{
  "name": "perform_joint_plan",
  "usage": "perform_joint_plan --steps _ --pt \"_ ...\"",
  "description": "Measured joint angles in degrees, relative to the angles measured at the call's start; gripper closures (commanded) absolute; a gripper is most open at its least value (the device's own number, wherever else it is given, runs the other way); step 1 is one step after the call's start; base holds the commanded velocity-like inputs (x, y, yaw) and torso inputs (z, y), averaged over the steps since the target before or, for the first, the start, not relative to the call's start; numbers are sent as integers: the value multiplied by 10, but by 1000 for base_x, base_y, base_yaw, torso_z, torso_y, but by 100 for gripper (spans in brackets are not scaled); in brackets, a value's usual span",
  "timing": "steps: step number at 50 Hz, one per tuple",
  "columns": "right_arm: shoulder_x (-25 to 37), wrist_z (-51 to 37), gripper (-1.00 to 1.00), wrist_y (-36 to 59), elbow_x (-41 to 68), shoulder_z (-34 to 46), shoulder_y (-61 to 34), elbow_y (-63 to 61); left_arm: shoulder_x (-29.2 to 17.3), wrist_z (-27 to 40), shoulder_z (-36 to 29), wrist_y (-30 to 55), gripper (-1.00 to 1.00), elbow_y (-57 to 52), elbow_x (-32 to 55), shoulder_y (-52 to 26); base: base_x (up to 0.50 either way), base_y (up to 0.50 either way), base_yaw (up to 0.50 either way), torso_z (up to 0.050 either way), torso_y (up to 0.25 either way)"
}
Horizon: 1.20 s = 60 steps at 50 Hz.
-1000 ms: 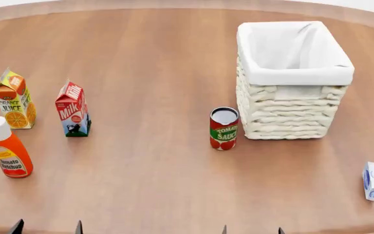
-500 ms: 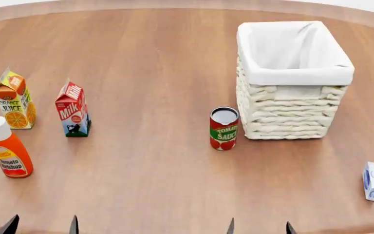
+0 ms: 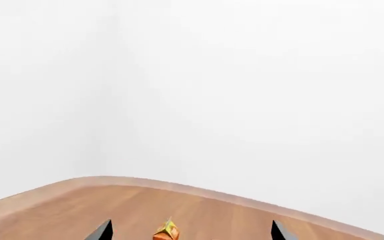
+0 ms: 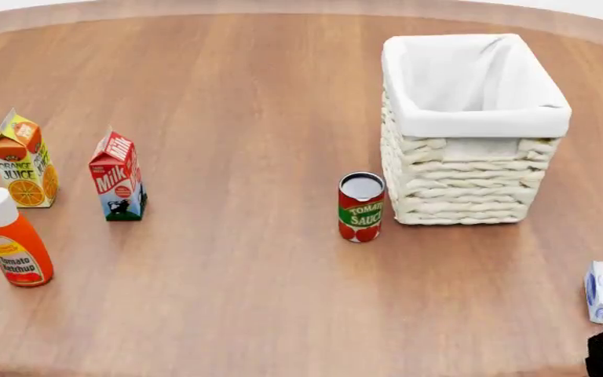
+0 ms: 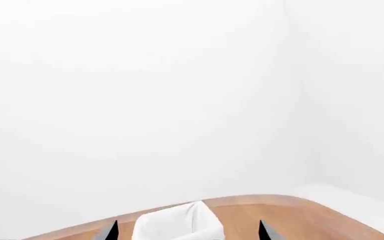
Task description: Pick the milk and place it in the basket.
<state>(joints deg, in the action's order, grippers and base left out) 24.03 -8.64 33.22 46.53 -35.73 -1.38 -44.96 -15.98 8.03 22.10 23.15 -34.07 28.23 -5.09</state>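
The milk (image 4: 117, 177) stood upright on the bench (image 4: 249, 283), beside the orange juice carton (image 4: 24, 160), well left of the basket (image 4: 471, 129). Both tools (image 3: 190, 232) (image 5: 186, 231) were spread wide, grasping nothing, far from it.

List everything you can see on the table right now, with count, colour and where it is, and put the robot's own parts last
milk: one, red top, white-blue sides, left part of table, upright
orange juice carton: one, orange-yellow, left of the milk, apart from it
tomato ketchup bottle: one, orange-red with white cap, nearer than the juice, far left
tomato sauce can: one, red and green, middle, just left of the basket's near corner
basket: one, cream wicker with white lining, right of centre, nothing visible inside
small flat box: one, white and blue, near right edge
table: one, brown wood, rounded edge
left end effector: dark fingertips apart, open, seen only by its wrist camera
right end effector: dark fingertips apart, open, facing the basket
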Motion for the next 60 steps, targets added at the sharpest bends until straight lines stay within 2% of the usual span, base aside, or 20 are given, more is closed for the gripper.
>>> perform_joint_plan --steps 7,16,29,35,52,60 --pt "29 -8 -100 28 73 -83 16 -50 -24 8 68 23 -100 -47 50 3 0 312 0 0 0" --pt "43 -7 -100 41 110 -124 28 -80 -38 14 106 33 -100 -70 73 6 0 500 0 0 0" --pt "46 2 -100 44 107 -122 35 -93 -46 19 123 36 -100 -81 84 8 0 500 0 0 0" --pt "48 6 -100 44 102 -114 38 -96 -49 20 127 37 -100 -82 86 8 0 185 0 0 0" --pt "53 8 -100 43 72 -90 40 -96 -54 24 131 35 -100 -83 88 10 6 0 0 0 0" --pt "51 15 -100 35 68 -87 46 -97 -56 23 131 31 -100 -81 85 12 479 0 0 0 0"
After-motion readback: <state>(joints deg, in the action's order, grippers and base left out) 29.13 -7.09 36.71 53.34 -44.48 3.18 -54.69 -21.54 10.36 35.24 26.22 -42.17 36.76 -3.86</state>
